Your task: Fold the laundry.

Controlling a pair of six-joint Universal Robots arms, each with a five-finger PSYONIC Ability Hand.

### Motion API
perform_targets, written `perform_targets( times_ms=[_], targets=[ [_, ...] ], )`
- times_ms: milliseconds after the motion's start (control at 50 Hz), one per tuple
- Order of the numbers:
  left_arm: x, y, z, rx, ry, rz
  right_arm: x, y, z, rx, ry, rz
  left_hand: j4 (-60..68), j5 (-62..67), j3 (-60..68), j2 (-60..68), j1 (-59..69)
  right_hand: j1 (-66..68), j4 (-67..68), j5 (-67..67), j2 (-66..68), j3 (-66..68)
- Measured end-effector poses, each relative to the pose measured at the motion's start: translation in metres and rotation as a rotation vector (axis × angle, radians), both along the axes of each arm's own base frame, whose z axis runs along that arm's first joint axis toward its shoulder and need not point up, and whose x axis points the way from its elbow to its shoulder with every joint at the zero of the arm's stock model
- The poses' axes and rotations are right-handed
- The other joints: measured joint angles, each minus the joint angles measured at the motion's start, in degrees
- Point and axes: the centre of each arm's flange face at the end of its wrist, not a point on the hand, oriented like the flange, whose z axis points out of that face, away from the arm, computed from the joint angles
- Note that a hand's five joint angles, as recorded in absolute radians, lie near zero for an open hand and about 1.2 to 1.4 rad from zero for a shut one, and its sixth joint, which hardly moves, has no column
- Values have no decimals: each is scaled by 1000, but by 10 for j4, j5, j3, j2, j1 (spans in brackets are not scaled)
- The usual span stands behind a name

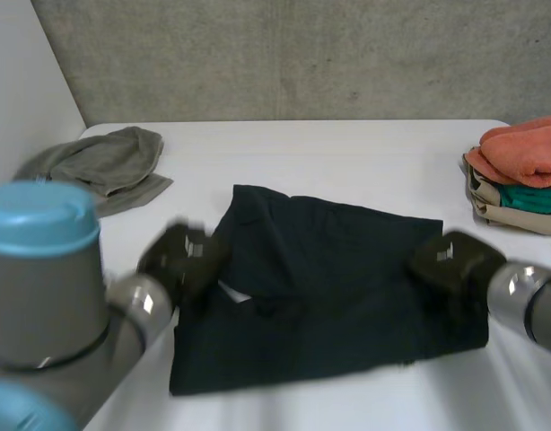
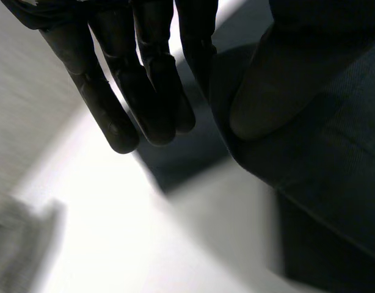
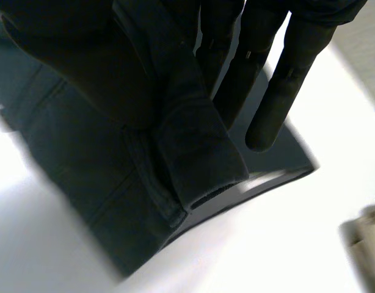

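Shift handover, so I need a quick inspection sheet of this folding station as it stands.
Surface: white table, bare around the laundry.
Job's things: dark garment lies mid-table, partly folded. Crumpled grey-green cloth lies at the far left. Folded stack of orange, teal and beige pieces sits at the far right.
Clutter: nothing seen.
Grippers: left robot hand pinches the garment's left edge. Right robot hand pinches a fold at its right edge.
Cables: nothing seen.
Surroundings: concrete wall behind the table.
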Motion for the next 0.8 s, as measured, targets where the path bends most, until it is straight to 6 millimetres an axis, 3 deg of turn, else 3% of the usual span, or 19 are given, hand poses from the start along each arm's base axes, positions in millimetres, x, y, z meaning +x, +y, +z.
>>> perform_targets(
  times_ms=[60, 120, 160, 200, 220, 260, 360, 380, 400, 440, 460, 480, 500, 520, 560, 620, 680, 740, 800],
  targets=[
    [-21, -41, 15, -180, 115, 40, 9, -33, 3, -74, -108, -57, 0, 0, 0, 0, 0, 0, 0, 1, 0, 0],
    [-31, -64, 23, -283, 182, 56, 15, -52, 2, -117, -157, -80, 0, 0, 0, 0, 0, 0, 0, 2, 0, 0],
    [-45, -96, 30, -416, 266, 71, 21, -77, -1, -176, -191, -106, 0, 0, 1, 1, 0, 0, 0, 2, 0, 0],
    [-50, -109, 31, -461, 293, 76, 24, -87, -4, -201, -198, -117, 0, 0, 1, 1, 0, 0, 0, 2, 0, 0],
    [-58, -130, 29, -527, 332, 82, 27, -105, -9, -244, -203, -144, 0, 0, 1, 1, 0, 0, 0, 2, 0, 0],
    [-66, -152, 23, -584, 364, 84, 30, -128, -17, -299, -202, -185, 0, 0, 1, 1, 0, 0, 0, 2, 0, 0],
    [-82, -190, -10, -626, 387, 75, 35, -170, -41, -391, -176, -276, 1, 0, 1, 1, 0, 0, 0, 2, 0, 0],
    [-82, -190, -10, -626, 387, 75, 35, -170, -41, -391, -176, -276, 1, 0, 1, 1, 0, 0, 0, 2, 0, 0],
    [-85, -200, -22, -627, 389, 73, 38, -180, -48, -413, -169, -292, 1, 0, 0, -1, -1, -19, -33, -27, -28, -32],
    [-88, -210, -36, -626, 397, 74, 45, -191, -58, -443, -165, -300, -81, -51, -80, -92, -79, -224, -233, -227, -248, -246],
    [-90, -213, -42, -623, 404, 74, 50, -194, -62, -456, -167, -296, -238, -204, -234, -238, -260, -306, -324, -309, -330, -325],
    [-91, -214, -44, -619, 409, 74, 54, -196, -64, -465, -169, -291, -238, -204, -234, -238, -260, -397, -401, -403, -411, -404],
    [-92, -216, -48, -610, 423, 74, 60, -197, -66, -478, -176, -281, -403, -370, -404, -409, -439, -471, -489, -488, -496, -489],
    [-93, -216, -50, -603, 432, 73, 62, -198, -67, -483, -179, -277, -496, -463, -486, -491, -516, -486, -509, -507, -514, -509],
    [-95, -213, -53, -581, 456, 69, 71, -198, -65, -503, -198, -256, -565, -529, -556, -561, -559, -513, -563, -555, -558, -563],
    [-97, -207, -50, -557, 478, 62, 75, -196, -56, -521, -216, -244, -571, -533, -563, -567, -559, -513, -564, -555, -558, -564],
    [-97, -190, -34, -529, 503, 46, 75, -188, -30, -539, -245, -241, -571, -533, -563, -568, -559, -513, -564, -555, -558, -564],
    [-95, -181, -25, -522, 508, 41, 72, -181, -18, -536, -253, -245, -571, -533, -563, -568, -559, -513, -564, -555, -558, -564],
    [-88, -158, -9, -503, 504, 29, 60, -157, 2, -485, -259, -260, -571, -533, -563, -568, -559, -513, -564, -555, -558, -564]
  ],
)
